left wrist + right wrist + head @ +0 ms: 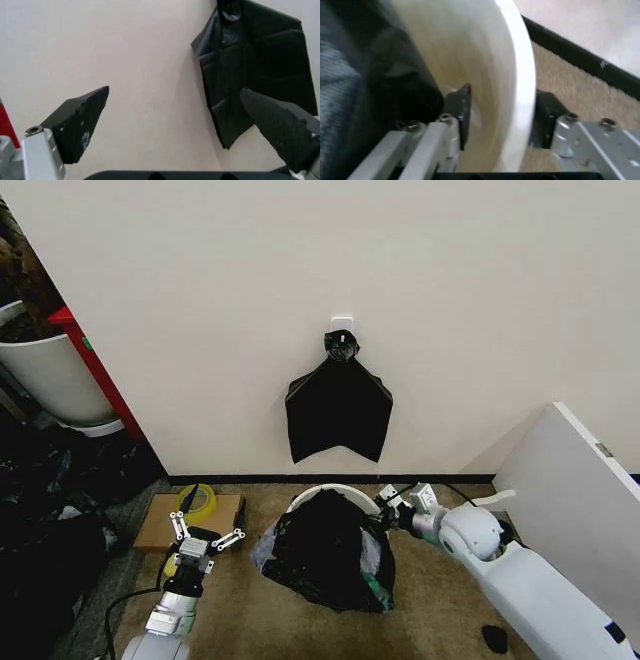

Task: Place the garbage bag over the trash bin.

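The right hand (388, 510) sits at the right rim of the bin (345, 491); in the right wrist view its fingers (461, 108) straddle the cream wall (485, 75), one inside and one outside, parted and clamping nothing I can make out; the bag (330, 552) lies dark against the inner finger. The bag is heaped over the bin, its front hanging low while the back rim shows bare; it looks thin, light, slippery and easily torn, so I judge the hem the best hold, pinched in a fold and drawn outward over the rim. The left hand (205, 533) hovers released, left of the bin, above a box (160, 525) with a tape roll (198, 502); a black bag hangs on the wall.
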Controlling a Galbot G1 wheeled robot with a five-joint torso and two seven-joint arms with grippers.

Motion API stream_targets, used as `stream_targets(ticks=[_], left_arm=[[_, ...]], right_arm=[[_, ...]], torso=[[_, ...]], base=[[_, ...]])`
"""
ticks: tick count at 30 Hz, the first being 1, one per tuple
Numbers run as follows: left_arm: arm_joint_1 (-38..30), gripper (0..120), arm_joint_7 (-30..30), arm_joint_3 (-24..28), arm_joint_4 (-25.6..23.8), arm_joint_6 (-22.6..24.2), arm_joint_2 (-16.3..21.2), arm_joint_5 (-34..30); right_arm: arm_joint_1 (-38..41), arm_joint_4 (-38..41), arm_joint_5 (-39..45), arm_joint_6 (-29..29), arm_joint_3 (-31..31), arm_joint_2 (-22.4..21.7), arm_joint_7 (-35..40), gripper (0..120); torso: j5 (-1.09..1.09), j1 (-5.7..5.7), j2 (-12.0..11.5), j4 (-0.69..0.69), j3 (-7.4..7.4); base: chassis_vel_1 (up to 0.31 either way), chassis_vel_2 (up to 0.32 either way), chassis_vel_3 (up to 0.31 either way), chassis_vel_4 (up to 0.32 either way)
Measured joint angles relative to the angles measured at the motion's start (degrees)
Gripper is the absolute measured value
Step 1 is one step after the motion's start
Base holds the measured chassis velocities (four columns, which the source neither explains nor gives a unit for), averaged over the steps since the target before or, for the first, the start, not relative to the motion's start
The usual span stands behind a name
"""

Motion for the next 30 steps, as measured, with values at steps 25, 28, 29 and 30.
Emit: stream_targets(ticks=[25,28,29,30], left_arm=[[-0.5,100,-2.3,1.2,-0.5,0.5,-0.2,1.2],[-0.3,100,-2.5,1.1,-0.7,0.5,-0.2,1.3],[-0.3,100,-2.5,1.1,-0.7,0.5,-0.2,1.3],[-0.2,100,-2.5,1.1,-0.8,0.5,-0.2,1.3]], right_arm=[[-20.2,18.6,36.1,33.6,3.9,16.6,76.7,2],[-21.0,17.4,30.6,41.1,2.8,20.8,80.5,2],[-21.0,17.4,30.6,41.1,2.8,20.8,80.5,2],[-21.4,17.1,29.4,42.1,2.5,21.5,81.1,2]], torso=[[-0.02,0.0,0.0,0.0,0.0],[-0.01,0.0,0.0,0.0,0.0],[-0.01,0.0,0.0,0.0,0.0],[0.0,0.0,0.0,0.01,0.0]], base=[[0.0,0.0,0.0,0.0],[0.0,0.0,0.0,0.0],[0.0,0.0,0.0,0.0],[0.0,0.0,0.0,0.0]])
